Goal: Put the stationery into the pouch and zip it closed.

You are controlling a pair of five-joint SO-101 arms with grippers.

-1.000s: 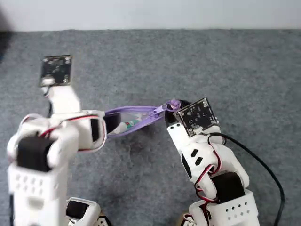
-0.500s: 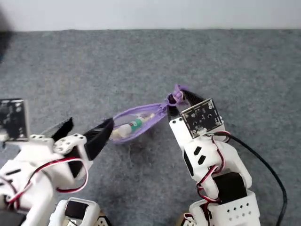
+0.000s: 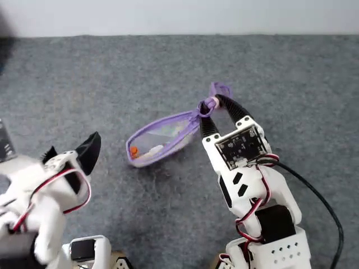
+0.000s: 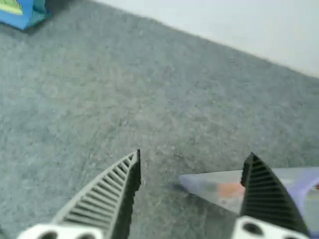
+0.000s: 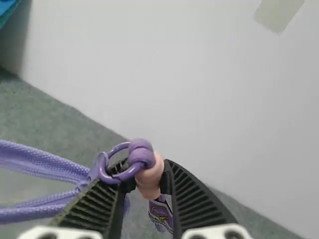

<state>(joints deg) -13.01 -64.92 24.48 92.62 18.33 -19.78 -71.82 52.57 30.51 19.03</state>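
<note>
A purple see-through pouch (image 3: 160,139) hangs over the grey carpet in the middle of the high view, with stationery inside, an orange bit (image 3: 134,150) at its near-left end. My right gripper (image 3: 210,114) is shut on the zipper pull (image 5: 130,164), a purple ring with a pale charm, at the pouch's right end. A purple loop (image 3: 220,89) lies just beyond. My left gripper (image 3: 70,151) stands open, apart from the pouch, to its left. In the left wrist view the pouch's end (image 4: 219,185) lies beyond the fingers (image 4: 112,191).
Grey carpet (image 3: 123,73) covers the table, ending at a white wall (image 3: 179,17) at the back. A blue box (image 4: 20,11) sits far off in the left wrist view. A black cable (image 3: 314,202) runs beside the right arm's base.
My left gripper let go of the pouch's left end, opened and pulled back to the left. My right gripper lifted the zipper pull a little, and the pouch now hangs from it.
</note>
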